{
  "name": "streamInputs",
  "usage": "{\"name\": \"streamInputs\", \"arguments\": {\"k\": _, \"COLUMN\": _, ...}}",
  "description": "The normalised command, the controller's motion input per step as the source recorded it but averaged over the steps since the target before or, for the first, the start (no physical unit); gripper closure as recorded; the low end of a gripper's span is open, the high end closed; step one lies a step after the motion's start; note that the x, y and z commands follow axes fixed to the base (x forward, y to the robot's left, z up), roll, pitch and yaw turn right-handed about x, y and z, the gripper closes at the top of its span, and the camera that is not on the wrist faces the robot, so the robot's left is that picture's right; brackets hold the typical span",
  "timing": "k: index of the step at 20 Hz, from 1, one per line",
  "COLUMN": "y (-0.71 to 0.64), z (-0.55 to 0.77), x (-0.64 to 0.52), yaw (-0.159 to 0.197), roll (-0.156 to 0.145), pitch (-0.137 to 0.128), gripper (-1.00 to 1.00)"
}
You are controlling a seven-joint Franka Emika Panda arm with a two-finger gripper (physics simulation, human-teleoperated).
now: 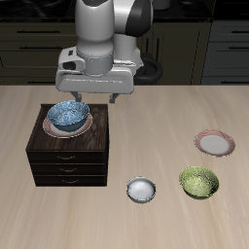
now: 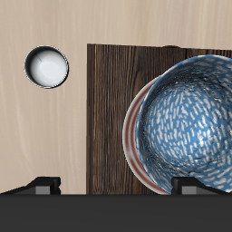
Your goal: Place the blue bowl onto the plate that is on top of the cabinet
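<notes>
Bowl (image 2: 190, 122), mottled blue-white, on plate (image 2: 132, 127)

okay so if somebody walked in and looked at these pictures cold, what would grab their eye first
Most likely the blue bowl, sitting on the plate atop the dark cabinet, with the gripper hanging just above and behind it, its jaws apart and touching nothing. Next, the things on the bare table nearer the front edge: a green bowl, a small white bowl and a second plate.

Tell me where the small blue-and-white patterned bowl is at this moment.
The blue-and-white patterned bowl sits on the pink-rimmed round plate on top of the dark brown wooden cabinet, with the gripper just behind and above it.
</notes>
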Motion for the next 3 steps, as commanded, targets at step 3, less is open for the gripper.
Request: {"name": "streamInputs", "arguments": {"k": 3, "y": 0.28, "z": 0.29, "x": -0.4, "yaw": 0.006, "roll": 0.041, "pitch": -0.048, "gripper": -1.0}}
